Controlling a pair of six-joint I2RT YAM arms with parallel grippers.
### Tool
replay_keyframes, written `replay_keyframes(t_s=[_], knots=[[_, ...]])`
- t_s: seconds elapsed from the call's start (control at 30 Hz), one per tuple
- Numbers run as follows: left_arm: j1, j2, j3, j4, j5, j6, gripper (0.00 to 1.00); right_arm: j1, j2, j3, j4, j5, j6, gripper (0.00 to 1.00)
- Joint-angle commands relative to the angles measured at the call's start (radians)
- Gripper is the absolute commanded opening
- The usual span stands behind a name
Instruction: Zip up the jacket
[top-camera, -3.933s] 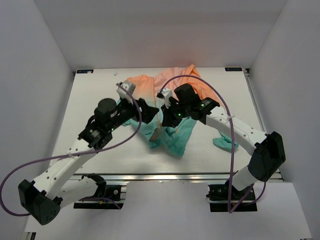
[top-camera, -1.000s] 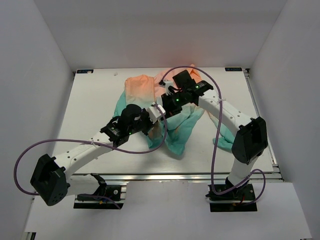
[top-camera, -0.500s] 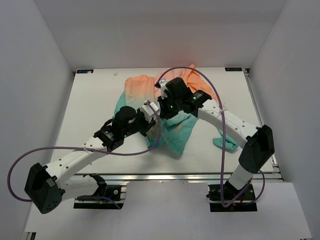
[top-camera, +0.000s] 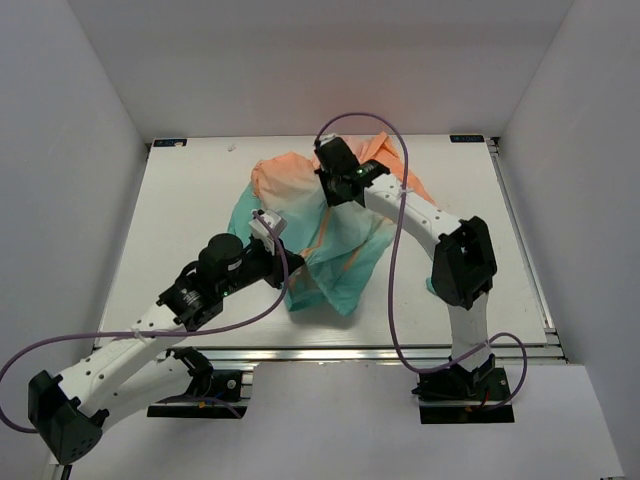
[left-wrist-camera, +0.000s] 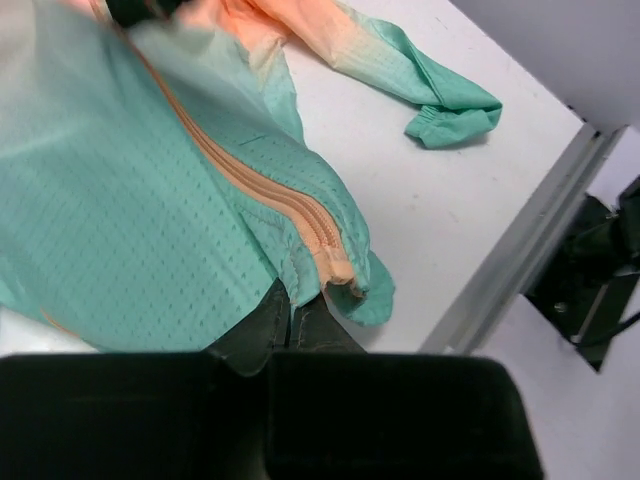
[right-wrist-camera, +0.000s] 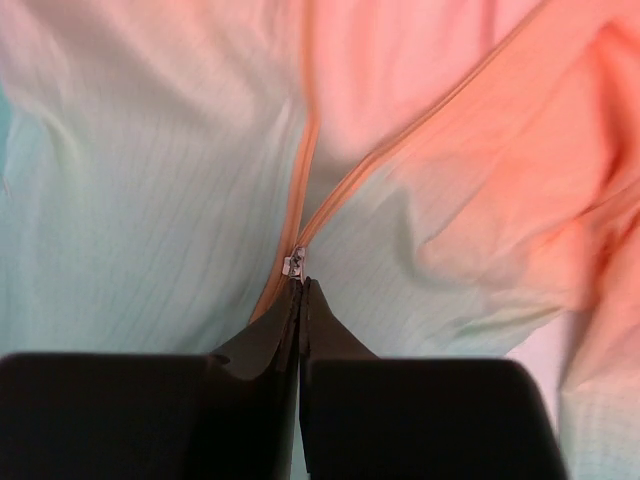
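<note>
The jacket lies mid-table, peach-orange at the back and teal toward the front, and is pulled taut between my two grippers. My left gripper is shut on the teal hem, right beside the bottom end of the orange zipper. My right gripper is shut on the pull of the small metal slider. Above the slider the two zipper tapes part in a V. Below it my own fingers hide them.
A teal sleeve cuff lies on the white table to the right, near my right arm's elbow. The metal front rail runs close to the hem. White walls close in the left, right and back.
My right gripper has travelled up the zipper toward the back of the table. My left gripper has drawn the hem toward the front, stretching the jacket out.
</note>
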Motion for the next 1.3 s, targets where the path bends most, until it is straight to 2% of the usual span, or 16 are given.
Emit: replay_keyframes(t_s=[0.0, 0.17, 0.33, 0.47, 0.63, 0.77, 0.97, 1.17, 1.27], knots=[[-0.012, -0.062, -0.045, -0.034, 0.061, -0.132, 0.0, -0.085, 0.053, 0.146, 0.048, 0.198, 0.003, 0.0], [-0.012, -0.113, -0.135, -0.029, 0.087, -0.239, 0.0, -0.172, 0.17, 0.313, 0.031, 0.243, -0.01, 0.0], [-0.015, -0.142, -0.177, -0.091, 0.126, -0.336, 0.0, -0.269, 0.221, 0.39, 0.146, 0.287, -0.053, 0.0], [-0.015, -0.183, -0.184, -0.189, 0.12, -0.403, 0.0, -0.35, 0.285, 0.46, 0.204, 0.31, -0.078, 0.0], [-0.013, -0.269, -0.198, -0.347, 0.091, -0.491, 0.0, -0.407, 0.343, 0.469, 0.345, 0.345, -0.173, 0.0], [-0.013, -0.312, -0.223, -0.474, 0.083, -0.549, 0.0, -0.412, 0.402, 0.506, 0.431, 0.368, -0.28, 0.0], [-0.015, -0.337, -0.16, -0.638, 0.026, -0.575, 0.0, -0.432, 0.488, 0.576, 0.535, 0.385, -0.331, 0.0], [-0.015, -0.317, -0.198, -0.649, 0.061, -0.601, 0.0, -0.436, 0.505, 0.552, 0.56, 0.332, -0.371, 0.0], [-0.015, -0.296, -0.181, -0.62, 0.054, -0.597, 0.0, -0.433, 0.43, 0.435, 0.532, 0.134, -0.348, 0.0]])
